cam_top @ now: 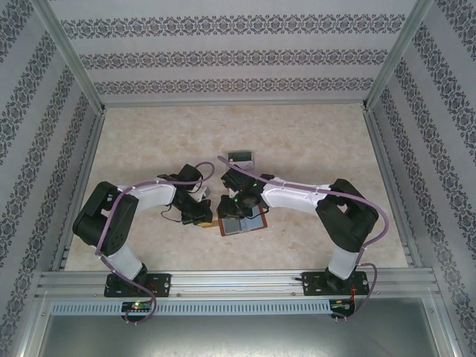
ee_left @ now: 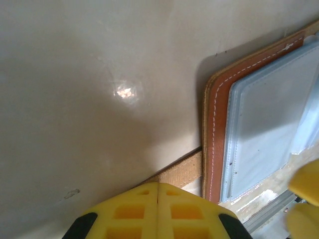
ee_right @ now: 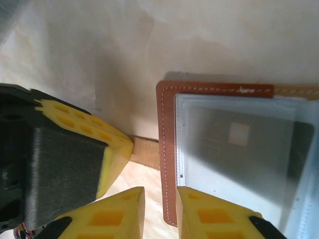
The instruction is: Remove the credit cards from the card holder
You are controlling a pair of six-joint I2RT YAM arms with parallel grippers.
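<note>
Bench (cam_top: pixel 149 149): pale, smooth and faintly glossy. Things will likely skate on it.

Card holder (cam_top: pixel 242 224): lies open and flat, inside face up, close to the near edge at about mid-width, between my two wrists. Brown leather border with white stitching. I judge it light and floppy, so it will drag along unless pinned.

Left gripper (ee_left: pixel 158 191): fingers fully together, tips down on the strap tab (ee_right: pixel 144 152) that sticks out from the holder's left edge. I cannot tell whether the tab is nipped between them or only pressed to the bench.

Right gripper (ee_right: pixel 159 196): parted by a narrow gap, holding nothing. One finger is over the bare bench and the other over the pocket, with the holder's leather edge showing in the gap.

Clear pocket (ee_right: pixel 224 164): greyish soft film stitched onto the leaf. Its mouth is not visible from here.

Dark card (ee_right: pixel 239 144): inside that pocket, flat, with a pale chip square showing through the film. I expect it to be thin, stiff, light and slick, and snug in the sleeve. It should be taken by a short edge at the pocket mouth and slid out in plane without bending it.

Small grey rectangle (cam_top: pixel 240 158): farther back, toward mid-bench. Too small to identify.
</note>
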